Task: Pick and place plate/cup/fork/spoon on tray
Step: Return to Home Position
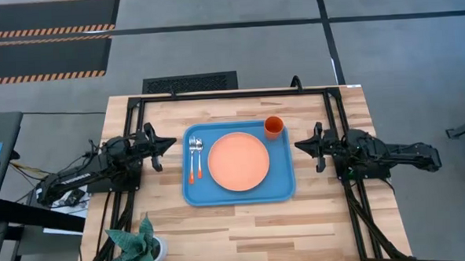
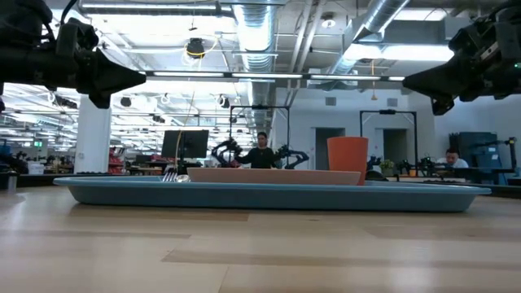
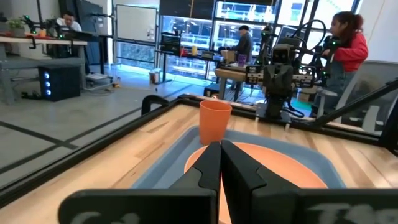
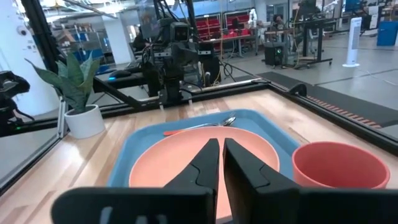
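Observation:
The blue tray lies in the middle of the table. On it rest the salmon-orange plate, the small orange cup upright at its far right corner, and the fork and spoon side by side at its left. My left gripper hovers shut and empty left of the tray, above the table. My right gripper hovers slightly open and empty right of the tray. The plate and cup show in the left wrist view, the cup in the right wrist view.
A white pot with a green plant stands at the table's near left corner. A black frame runs around the table's far and side edges. People and benches show in the room beyond the table.

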